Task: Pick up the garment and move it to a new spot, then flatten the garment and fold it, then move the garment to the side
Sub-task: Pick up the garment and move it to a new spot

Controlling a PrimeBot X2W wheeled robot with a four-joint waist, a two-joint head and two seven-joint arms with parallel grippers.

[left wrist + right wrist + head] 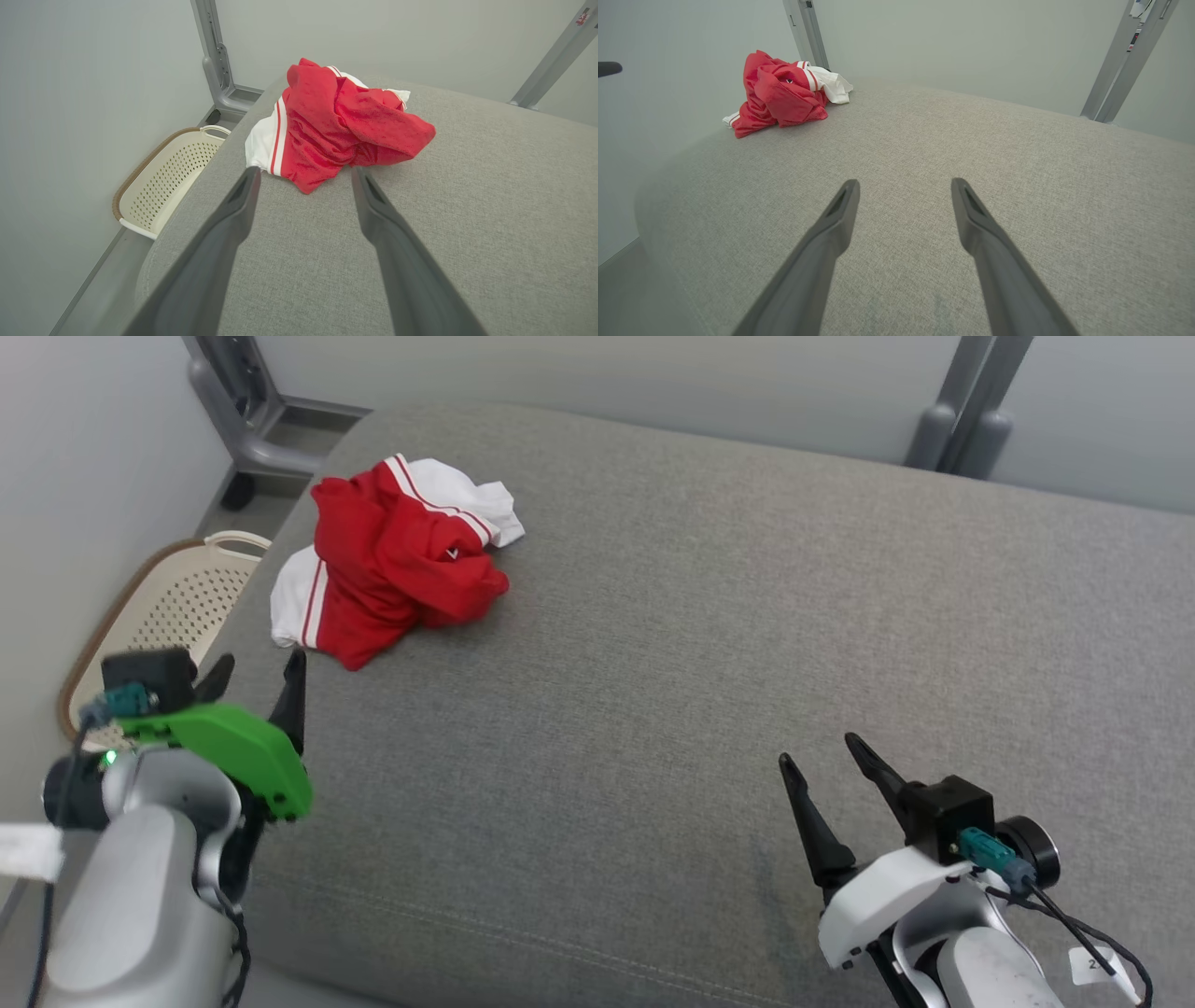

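Head view showed the garment [392, 565], a crumpled red-and-white heap, at the far left corner of the grey cushion [709, 653]. The left gripper [260, 661] hung at the cushion's left edge, just short of the heap, jaws spread wide and empty. The right gripper [819, 750] hovered over the cushion's near right part, equally wide and empty. The cloth looked light, soft and limp, so a raised red fold on top seemed the best place to pinch.

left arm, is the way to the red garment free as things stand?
Probably yes. The left gripper hangs open just short of the crumpled garment, fingers aimed at its near edge, bare grey cushion between them. The basket sits off to the side.
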